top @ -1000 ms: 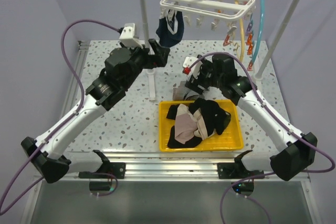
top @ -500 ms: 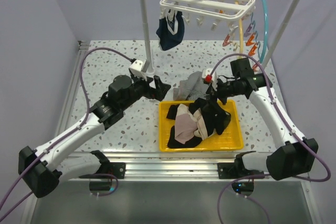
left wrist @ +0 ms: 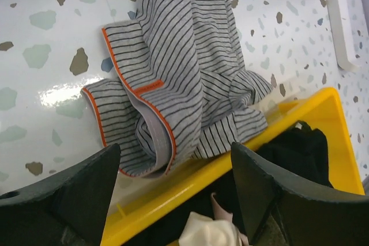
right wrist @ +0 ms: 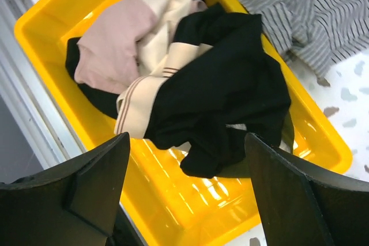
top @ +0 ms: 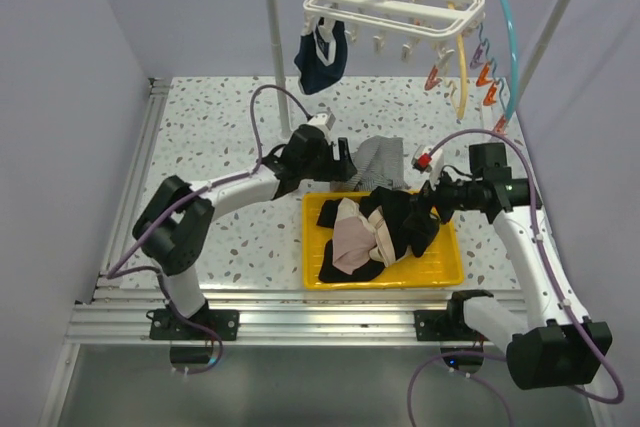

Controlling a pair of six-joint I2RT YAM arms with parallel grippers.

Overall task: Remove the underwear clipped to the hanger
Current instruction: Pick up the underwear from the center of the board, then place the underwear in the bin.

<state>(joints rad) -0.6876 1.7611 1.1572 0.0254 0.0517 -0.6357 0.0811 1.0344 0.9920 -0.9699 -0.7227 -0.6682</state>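
Overhead, a navy blue piece of underwear is seen clipped at the left end of the white clip hanger. The hanger is hung from the top rail of a rack at the far side of the desk. A few coloured hangers are hung on the same rail to the right.

Four more pieces are found lower down. A grey striped piece with orange edging is laid crumpled on the desk just beyond the yellow tray, with its near edge lying against the tray's far rim. Inside the tray a black piece is heaped at the right, a pale pink-beige piece at the left, and a cream cloth with a thin striped band is tucked between them (how these overlap underneath cannot be told).

The left tool is held low over the striped piece and the tray's far rim. Its fingers are spread wide apart and nothing is clamped between them. Whether the cloth is touched cannot be told.

The right tool is held over the right half of the tray, above the black piece. Its fingers are likewise wide apart and nothing is gripped.
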